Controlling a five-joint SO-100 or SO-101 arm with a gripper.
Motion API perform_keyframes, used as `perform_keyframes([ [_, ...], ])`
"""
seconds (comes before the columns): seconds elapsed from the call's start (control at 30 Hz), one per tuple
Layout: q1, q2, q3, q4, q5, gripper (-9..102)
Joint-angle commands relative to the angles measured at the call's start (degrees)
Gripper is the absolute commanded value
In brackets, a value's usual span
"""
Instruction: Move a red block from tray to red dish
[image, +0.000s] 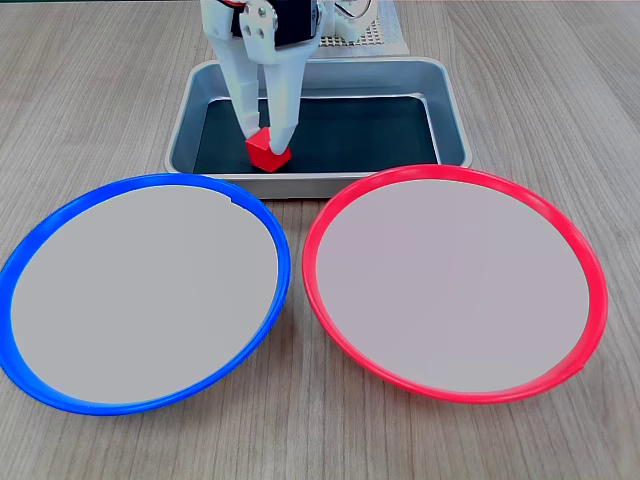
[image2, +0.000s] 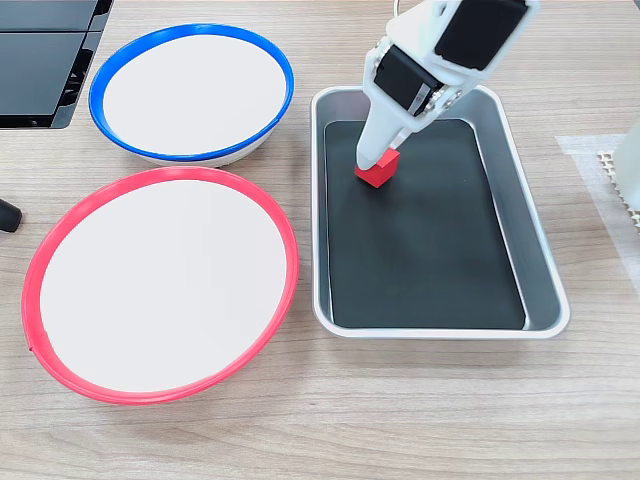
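Now the gripper (image: 266, 142) has its fingers clamped on the red block (image: 268, 152) near the tray (image: 320, 183) corner; small, rigid, probably light, glossy faces may slip

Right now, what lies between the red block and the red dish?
In a fixed view, the tray's near metal wall stands between the red block and the red dish, then a narrow strip of bare wooden table.
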Motion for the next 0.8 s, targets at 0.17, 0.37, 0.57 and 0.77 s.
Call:
perform_keyframes([
  [0.17, -13.5, 1.5, -32.9, 24.8, 24.2, 0],
  [0.37, -18.2, -14.9, -58.1, 23.5, 34.7, 0],
  [0.57, -18.5, -30.1, -56.3, 8.3, 29.5, 0],
  [0.77, -18.5, -39.5, -56.4, 1.4, 24.6, 0],
])
